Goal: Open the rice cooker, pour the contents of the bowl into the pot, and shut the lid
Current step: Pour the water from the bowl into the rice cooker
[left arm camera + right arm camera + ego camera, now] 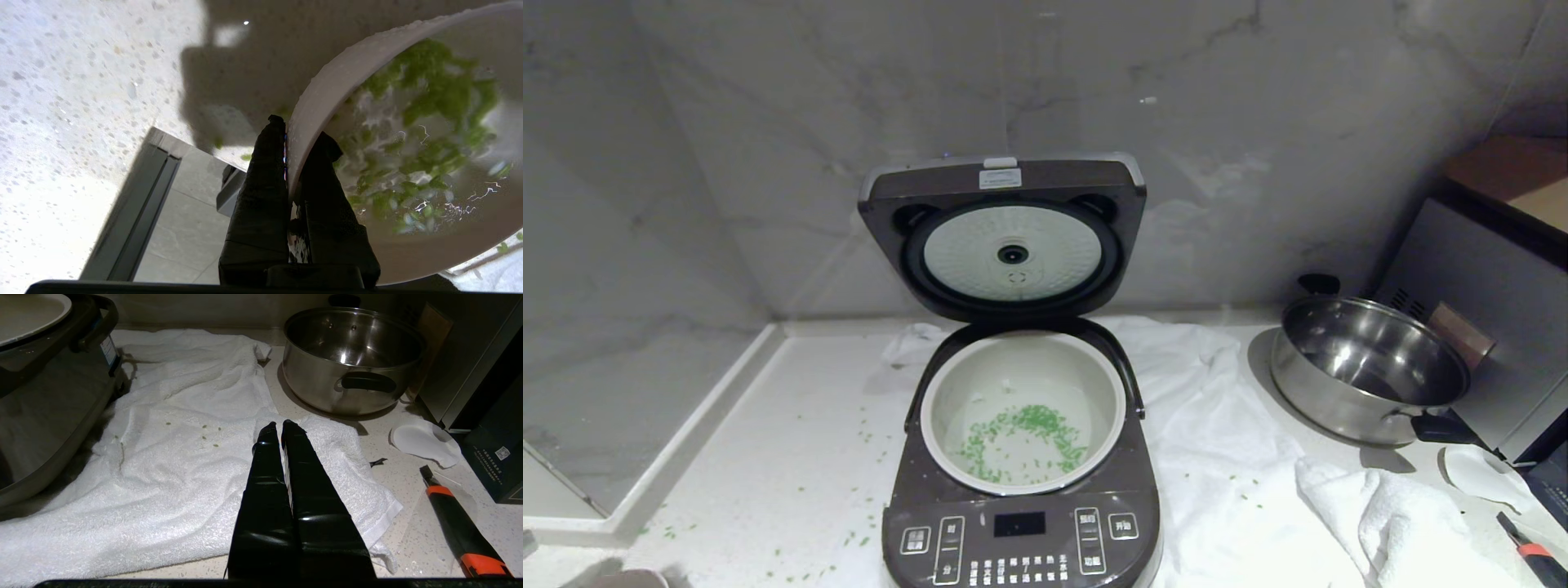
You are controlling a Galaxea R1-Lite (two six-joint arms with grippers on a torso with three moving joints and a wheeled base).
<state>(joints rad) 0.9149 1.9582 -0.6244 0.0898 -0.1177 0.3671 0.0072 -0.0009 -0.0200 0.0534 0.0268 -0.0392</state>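
Dark brown rice cooker [1021, 523] open at centre frame, hinged lid [1005, 233] upright.
Its pale round pot [947, 392] holds green bits [1025, 441]; left gripper [300, 139] pinches the bowl [327, 85] rim, greens inside; right gripper [278, 426] closed over white towel [171, 457].

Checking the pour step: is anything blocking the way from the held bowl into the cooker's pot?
Nothing visible does. The lid stands upright at the back, leaving the pot open from above, with some green bits already inside. The left gripper is shut on the rim of the bowl, beyond the head view.
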